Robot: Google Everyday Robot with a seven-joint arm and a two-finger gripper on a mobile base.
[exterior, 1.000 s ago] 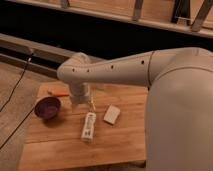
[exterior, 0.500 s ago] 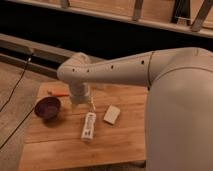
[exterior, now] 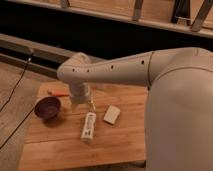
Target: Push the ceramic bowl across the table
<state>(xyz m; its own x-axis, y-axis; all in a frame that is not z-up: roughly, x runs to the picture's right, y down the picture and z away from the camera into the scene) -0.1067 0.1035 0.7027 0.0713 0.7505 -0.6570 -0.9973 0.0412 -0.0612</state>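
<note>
The ceramic bowl (exterior: 47,107), dark purple and glossy, sits near the left edge of the bamboo table (exterior: 60,150). My gripper (exterior: 82,103) hangs from the white arm just right of the bowl, well above the tabletop and apart from the bowl's rim by a small gap. The arm's wrist covers most of the gripper.
A white remote (exterior: 88,126) lies just below the gripper. A small white block (exterior: 112,114) lies to its right. An orange pen-like object (exterior: 59,93) lies behind the bowl. My large white arm body fills the right side. A black cable (exterior: 15,90) runs over the floor at left.
</note>
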